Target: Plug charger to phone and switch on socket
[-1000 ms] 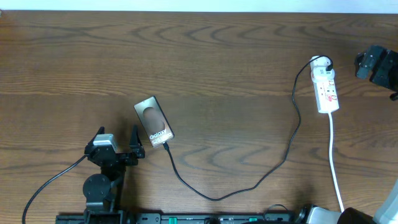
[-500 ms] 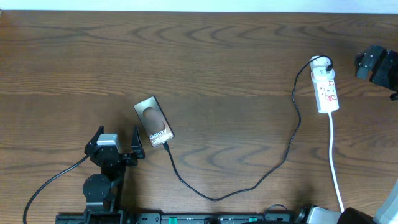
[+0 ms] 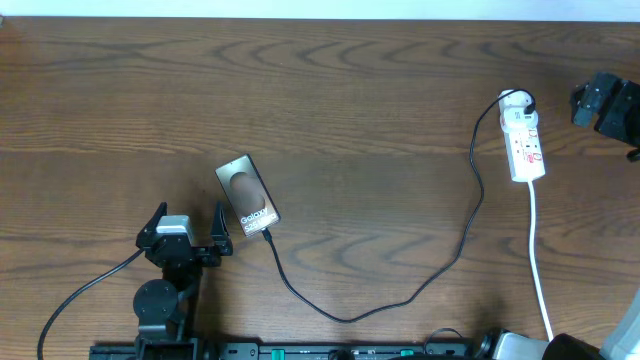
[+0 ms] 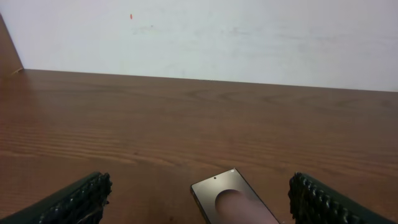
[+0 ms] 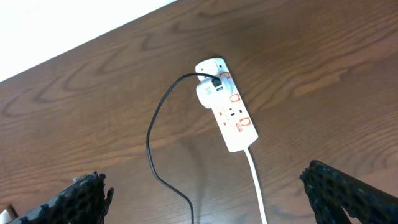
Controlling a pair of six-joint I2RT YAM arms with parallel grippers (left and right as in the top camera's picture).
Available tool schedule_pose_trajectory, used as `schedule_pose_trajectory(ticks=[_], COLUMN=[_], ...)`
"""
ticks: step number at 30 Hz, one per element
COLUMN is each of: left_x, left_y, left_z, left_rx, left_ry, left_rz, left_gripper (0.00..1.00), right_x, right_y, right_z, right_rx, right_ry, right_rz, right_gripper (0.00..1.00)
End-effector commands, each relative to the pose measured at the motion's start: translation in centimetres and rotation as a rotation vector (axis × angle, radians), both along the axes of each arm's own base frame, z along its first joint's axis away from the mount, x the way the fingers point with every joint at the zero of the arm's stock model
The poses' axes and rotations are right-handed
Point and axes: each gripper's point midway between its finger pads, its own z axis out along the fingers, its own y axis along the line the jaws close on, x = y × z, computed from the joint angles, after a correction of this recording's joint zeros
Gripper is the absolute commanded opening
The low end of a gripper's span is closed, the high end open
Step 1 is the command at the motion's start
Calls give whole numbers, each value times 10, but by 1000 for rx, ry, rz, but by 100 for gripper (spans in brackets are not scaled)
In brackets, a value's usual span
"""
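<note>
Between phone (image 3: pixel 247 193) and socket (image 3: pixel 525 143) runs the charger (image 3: pixel 346 320).

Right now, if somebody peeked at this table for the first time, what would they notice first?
Probably the long black charger cable, which swoops in a big loop across the brown wooden table. One end reaches the dark shiny phone lying left of the middle. The other end climbs to the white socket with red marks, far over on the right.

The black charger (image 3: pixel 346 320) runs from the white socket (image 3: pixel 525 145) to the angled dark phone (image 3: pixel 247 195), apparently plugged into it.
</note>
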Motion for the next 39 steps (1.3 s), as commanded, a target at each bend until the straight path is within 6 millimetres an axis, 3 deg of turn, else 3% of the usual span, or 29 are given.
schedule_pose_trajectory(ticks=[1,19,31,39], left_x=[-1,-1,-1,-1], left_y=[-4,-4,-4,-4], left_z=[-15,-15,-15,-15], left_rx=[17,17,17,17], left_ry=[46,46,46,46], left_rz=[-27,-27,-27,-27], left_gripper=[93,93,93,93], right_x=[-1,-1,-7,-1], right_y=[1,1,-20,-11], right_z=[3,3,3,5], right_rx=[6,6,-99,-116], right_ry=[-8,-8,21,-24], right_rz=[-7,-7,-73,-46], right_gripper=[99,99,99,99])
